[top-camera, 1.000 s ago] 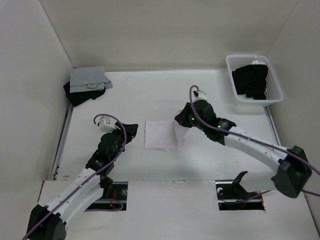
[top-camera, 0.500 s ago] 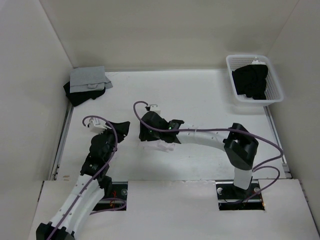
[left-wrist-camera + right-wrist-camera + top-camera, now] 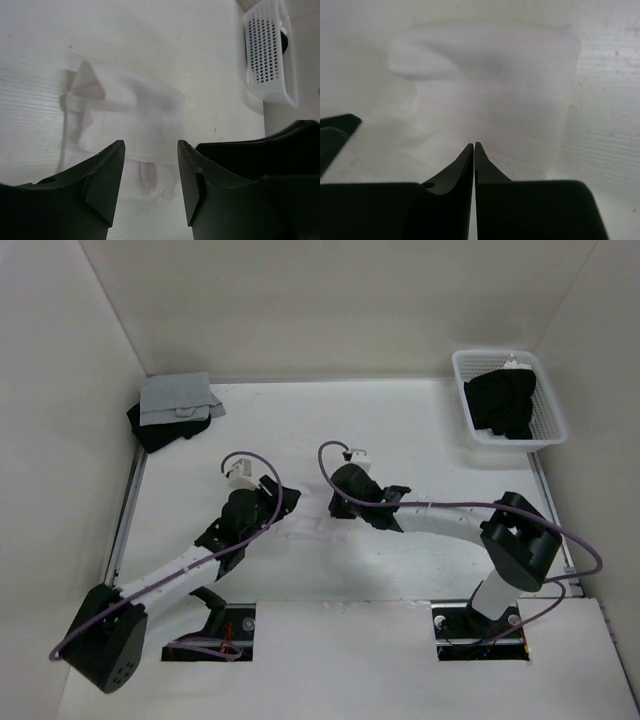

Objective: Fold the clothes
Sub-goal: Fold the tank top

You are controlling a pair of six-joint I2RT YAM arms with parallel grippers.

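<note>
White shirt (image 3: 130, 107) is folded into a compact, roughly rectangular packet and laid flat on the table (image 3: 420, 440), mid-table, well apart from the white mesh basket (image 3: 552, 412), on the basket's near-left side. In the left wrist view one corner flap is seen standing up on the side of the packet away from the basket, and loose layers are seen sticking out of the packet's near edge.

Right gripper (image 3: 474, 146) is placed at the basket-side edge of the shirt, low over the fabric, fingers pressed together tip to tip. Whether a layer of cloth is pinched between them cannot be told.

Left gripper (image 3: 150, 147) is placed at the shirt edge away from the basket, fingers spread with nothing between them, fabric seen through the gap.

Basket is set at the table's far-right corner, with black garments (image 3: 503, 403) piled inside. A folded grey cloth (image 3: 176, 396) is laid on top of a black garment (image 3: 160, 432) at the far-left corner, across the table from the basket.
</note>
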